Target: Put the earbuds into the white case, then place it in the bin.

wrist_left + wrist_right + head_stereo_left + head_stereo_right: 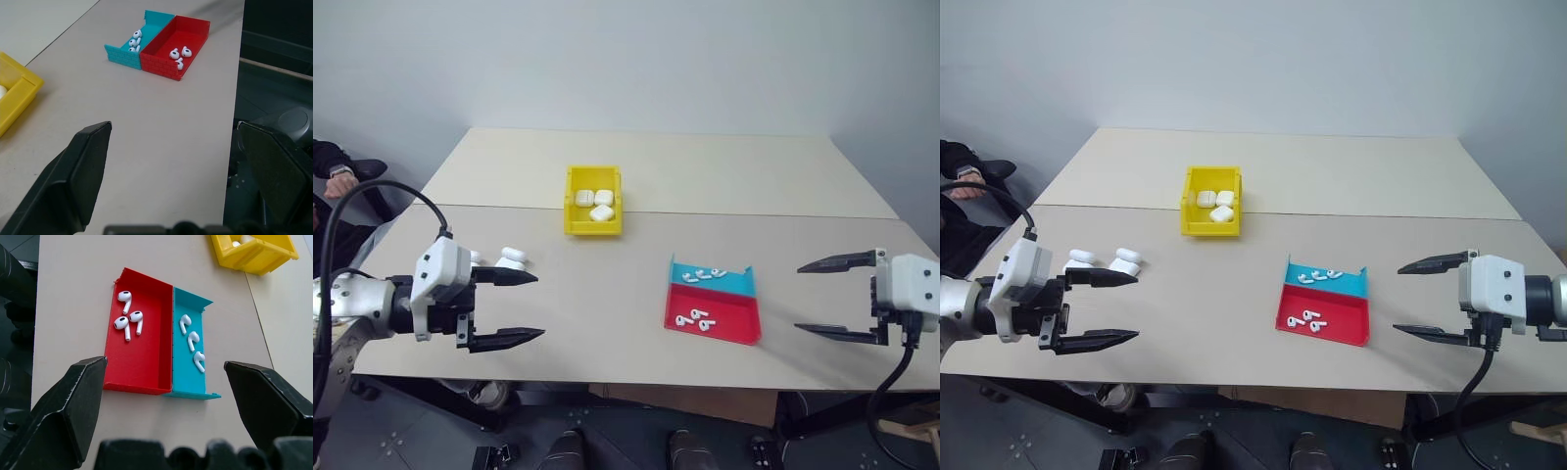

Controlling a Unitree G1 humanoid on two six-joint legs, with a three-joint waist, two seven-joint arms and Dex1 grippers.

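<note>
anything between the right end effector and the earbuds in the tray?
Nothing visible. The right end effector hangs open beside the red and blue tray, bare tabletop between, and the earbuds lie loose and uncovered in both compartments.

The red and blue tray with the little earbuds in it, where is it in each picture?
Left eye view: red and blue tray lies right of centre on the table, nearer than the yellow bin.
Right eye view: tray right of centre too.
Left wrist view: tray near the top middle.
Right wrist view: tray in the middle, close up.
Shared landmark: the yellow bin.
</note>
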